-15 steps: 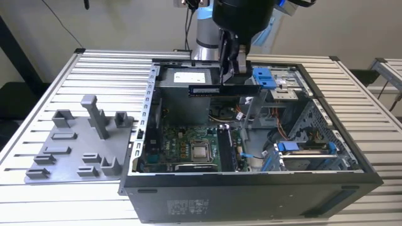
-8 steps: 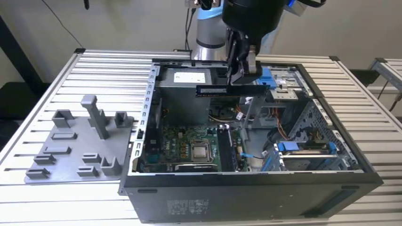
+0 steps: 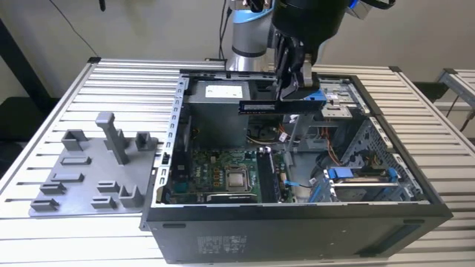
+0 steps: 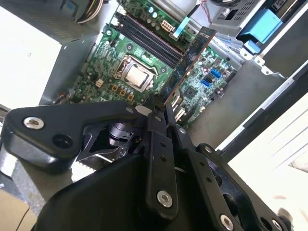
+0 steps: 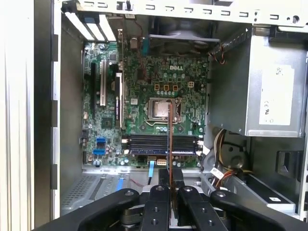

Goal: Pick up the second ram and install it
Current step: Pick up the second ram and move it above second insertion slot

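Black end effector (image 3: pixel 297 93) fingers are closed on the second ram (image 3: pixel 260 107), which is gripped by its upper edge and held level in the air. In the exterior view the stick is carried above the open computer case (image 3: pixel 415 183), in front of the power supply (image 3: pixel 222 92) and well above the motherboard (image 3: pixel 215 172). The grip is taken near the middle, so that the stick juts out about equally to the exterior view's left and right.

In the second wrist view the second ram (image 4: pixel 188 62) is seen projecting from between the closed fingers of the end effector (image 4: pixel 161 108), its dark face and small chips turned to the camera, with the motherboard (image 4: pixel 110 67) beneath it. In the first wrist view the stick (image 5: pixel 170 139) is seen edge-on as a thin line running out from the end effector (image 5: pixel 171 180) across the memory slots (image 5: pixel 161 143) toward the processor socket (image 5: pixel 161 109). It is set across the run of the slots, not along them.

A grey tray (image 3: pixel 97 167) with upright posts is seen on the slatted surface (image 3: pixel 119 83), just beside the case on the exterior view's left.
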Tool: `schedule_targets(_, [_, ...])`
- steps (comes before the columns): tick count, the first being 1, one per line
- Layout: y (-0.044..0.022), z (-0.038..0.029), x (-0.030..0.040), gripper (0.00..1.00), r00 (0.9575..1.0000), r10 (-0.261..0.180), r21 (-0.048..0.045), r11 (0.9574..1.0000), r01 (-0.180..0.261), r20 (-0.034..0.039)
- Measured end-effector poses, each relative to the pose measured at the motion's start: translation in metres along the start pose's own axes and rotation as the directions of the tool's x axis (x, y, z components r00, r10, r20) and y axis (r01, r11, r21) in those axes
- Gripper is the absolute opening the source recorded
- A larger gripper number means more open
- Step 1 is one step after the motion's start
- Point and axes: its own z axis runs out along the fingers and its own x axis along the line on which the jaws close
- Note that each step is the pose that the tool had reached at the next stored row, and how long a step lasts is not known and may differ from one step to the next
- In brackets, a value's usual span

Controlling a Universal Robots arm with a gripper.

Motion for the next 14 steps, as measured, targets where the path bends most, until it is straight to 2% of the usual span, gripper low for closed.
schedule_targets(3, [-0.0003, 0.0000, 0.0000, 0.14, 1.0000, 0.000, 0.0000, 1.0000, 0.000, 0.0000])
schedule_targets(7, [-0.0046, 0.0001, 0.0000, 0.14, 1.0000, 0.001, 0.0001, 1.0000, -0.001, 0.0001])
schedule_targets(14, [-0.0047, 0.0014, -0.0043, 0.14, 0.9993, 0.036, 0.0023, 0.9993, -0.036, 0.0002])
